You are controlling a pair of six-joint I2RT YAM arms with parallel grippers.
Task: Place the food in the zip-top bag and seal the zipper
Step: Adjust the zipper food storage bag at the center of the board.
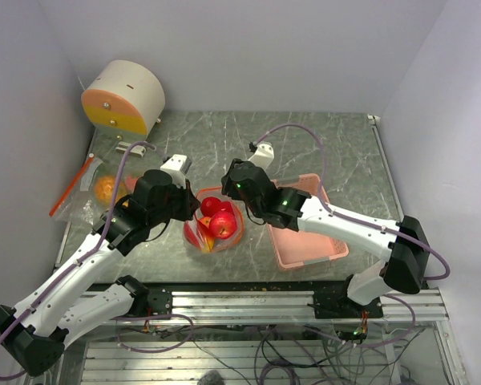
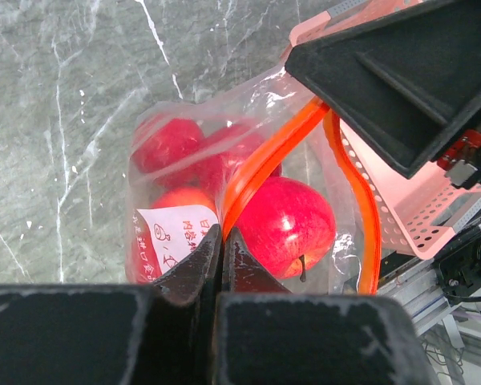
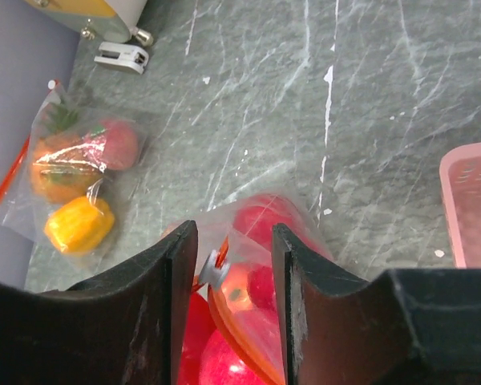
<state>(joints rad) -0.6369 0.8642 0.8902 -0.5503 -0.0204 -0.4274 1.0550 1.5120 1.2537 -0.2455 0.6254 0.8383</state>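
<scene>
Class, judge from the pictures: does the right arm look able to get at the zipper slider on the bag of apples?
Likely yes. The right gripper hangs just above the slider, fingers apart either side of it, nothing between. The left gripper pinches the orange zipper, steadying it.

**One printed label, its writing too small to read**

In the left wrist view, a white paper label (image 2: 175, 231) is showing through the clear wall of the zip-top bag (image 2: 184, 120), lying against the red apples (image 2: 284, 224) inside. Red printing is running across it in a few tilted rows. It looks like East Asian characters beside a small round drawn mark, but the strokes are coming out too small and slanted to read. The left tool (image 2: 223, 245) is covering the label's lower right corner. Nothing else is coming out legible in any view.
</scene>
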